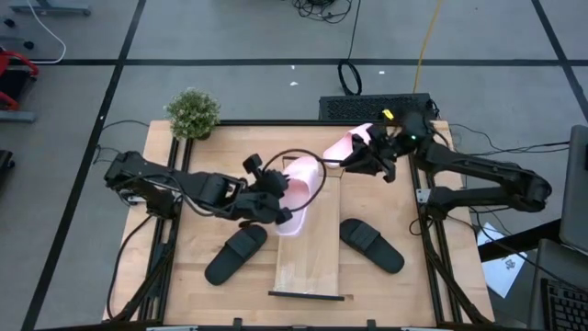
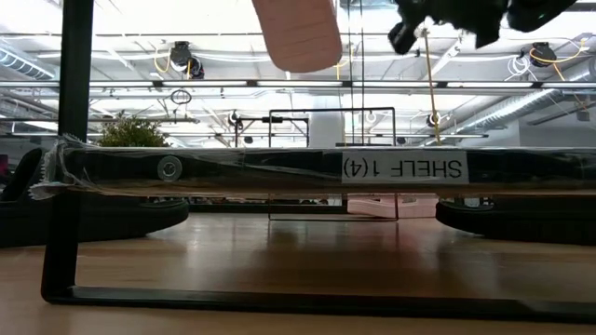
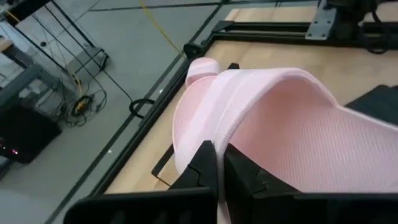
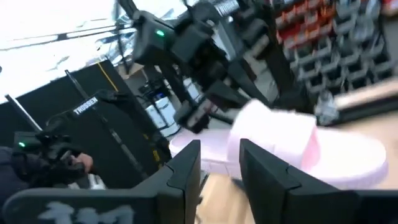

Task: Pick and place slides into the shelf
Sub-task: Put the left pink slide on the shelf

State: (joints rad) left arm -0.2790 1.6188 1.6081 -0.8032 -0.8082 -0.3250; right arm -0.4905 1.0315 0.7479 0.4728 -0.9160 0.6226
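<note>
My left gripper (image 1: 278,204) is shut on a pale pink slide (image 1: 301,187) held up over the far end of the shelf (image 1: 310,262), a narrow wooden board with black end bars. In the low view this slide's ribbed sole (image 2: 298,33) shows above the shelf (image 2: 279,167). My right gripper (image 1: 360,158) is empty; the second pink slide (image 1: 345,142) lies on the table past the shelf's far right corner. Two black slides (image 1: 236,255) (image 1: 372,245) lie soles down on the table, one on each side of the shelf. My left gripper pinches the edge of the slide's wide strap (image 3: 219,127) between its two shut fingers. It comes from the table's left, slanting down. The slide is lifted clear and steeply tilted, with a rounded end hanging down. My right gripper has its two fingers (image 4: 186,171) part open with nothing between them, coming about level from the table's right.
A small potted plant (image 1: 193,112) stands at the table's far left corner. A black box (image 1: 377,106) sits behind the far edge. Bare wood lies near the table's front edge on both sides of the shelf.
</note>
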